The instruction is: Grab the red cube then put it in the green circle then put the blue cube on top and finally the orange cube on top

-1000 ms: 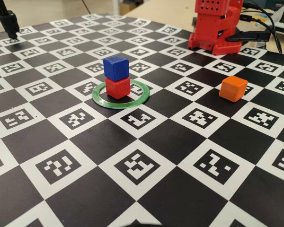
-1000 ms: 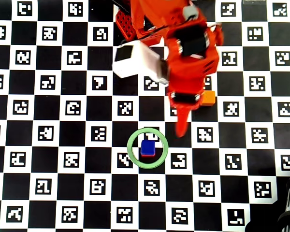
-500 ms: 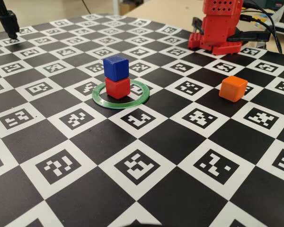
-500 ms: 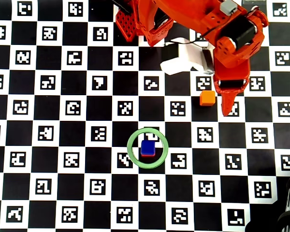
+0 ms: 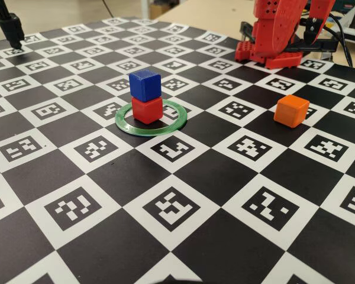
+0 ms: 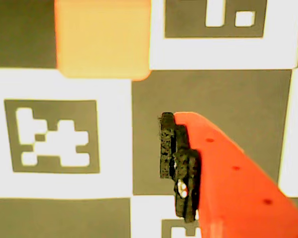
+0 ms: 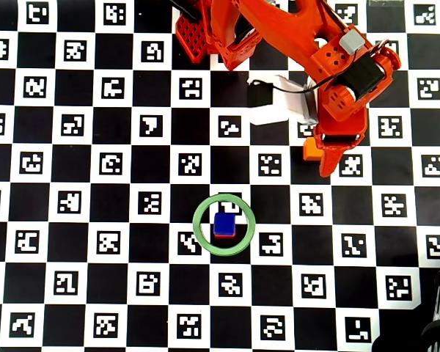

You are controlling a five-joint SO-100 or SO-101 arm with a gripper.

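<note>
Orange cube (image 7: 311,151) partly under claw (image 7: 327,163)

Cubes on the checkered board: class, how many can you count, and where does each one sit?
3. The red cube sits inside the green circle, the blue cube is stacked on it, and the orange cube lies apart on the board, right in the fixed view.

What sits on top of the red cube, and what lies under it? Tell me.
The blue cube rests on the red cube, slightly rotated. Both stand inside the green circle. The board surface directly under the red cube is covered and cannot be seen.
</note>
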